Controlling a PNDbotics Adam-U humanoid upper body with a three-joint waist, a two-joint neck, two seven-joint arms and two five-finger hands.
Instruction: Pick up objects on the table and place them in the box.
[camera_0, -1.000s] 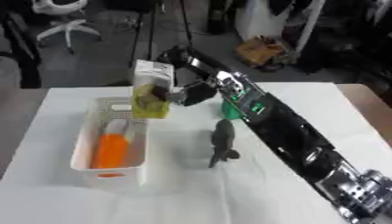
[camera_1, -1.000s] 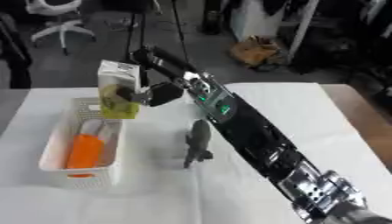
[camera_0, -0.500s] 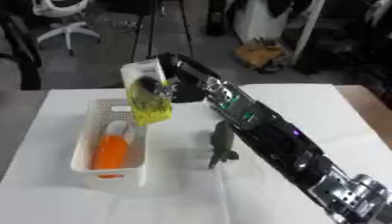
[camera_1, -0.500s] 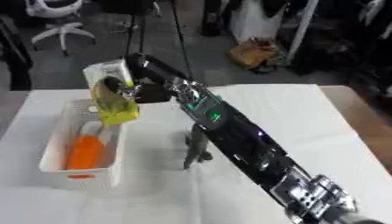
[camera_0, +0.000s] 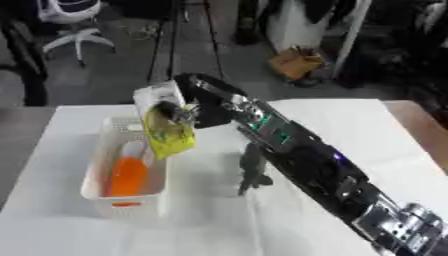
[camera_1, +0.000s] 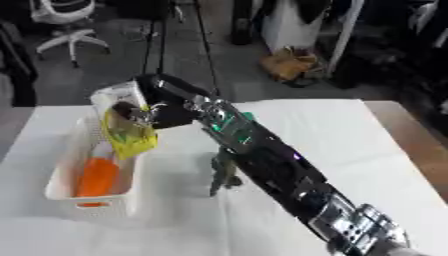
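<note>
Over the box (camera_0: 98, 170), hand (camera_0: 188, 111) gripping packet (camera_0: 166, 131)

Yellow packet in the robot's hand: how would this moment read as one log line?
right hand: holding yellow packet | position: over white basket | in basket: orange object | on table: dark toy figure | left hand: unseen
</note>
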